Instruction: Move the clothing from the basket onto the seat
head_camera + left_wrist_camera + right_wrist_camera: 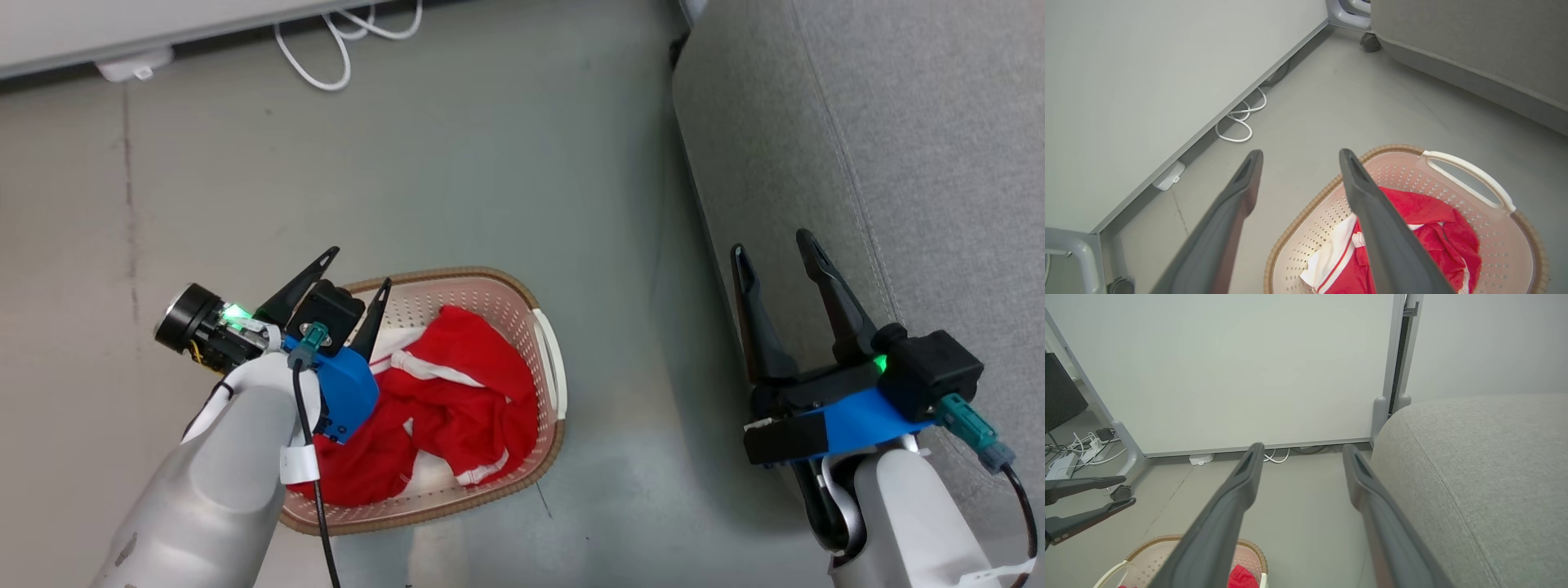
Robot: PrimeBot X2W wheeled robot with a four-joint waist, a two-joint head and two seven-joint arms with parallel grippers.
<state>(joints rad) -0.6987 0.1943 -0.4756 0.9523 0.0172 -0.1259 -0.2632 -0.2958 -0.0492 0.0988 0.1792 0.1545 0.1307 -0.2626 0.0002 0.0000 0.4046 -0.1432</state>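
Red clothing point(473, 359) lies in the basket point(490, 273), left of the seat point(898, 122); the left gripper point(359, 267) hovers above it, the right gripper point(771, 242) waits (both spread, empty); next, I think: descend, pinch.

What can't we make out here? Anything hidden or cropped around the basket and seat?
Head view: the left gripper and its forearm cover the basket's near-left part and some clothing; garment count unclear in the bunched pile.
Left wrist view: a finger crosses the clothing; the bottom edge crops the basket.
Right wrist view: bottom edge cuts off most of the basket.
Seat: runs off the head view's right edge; extent unknown.
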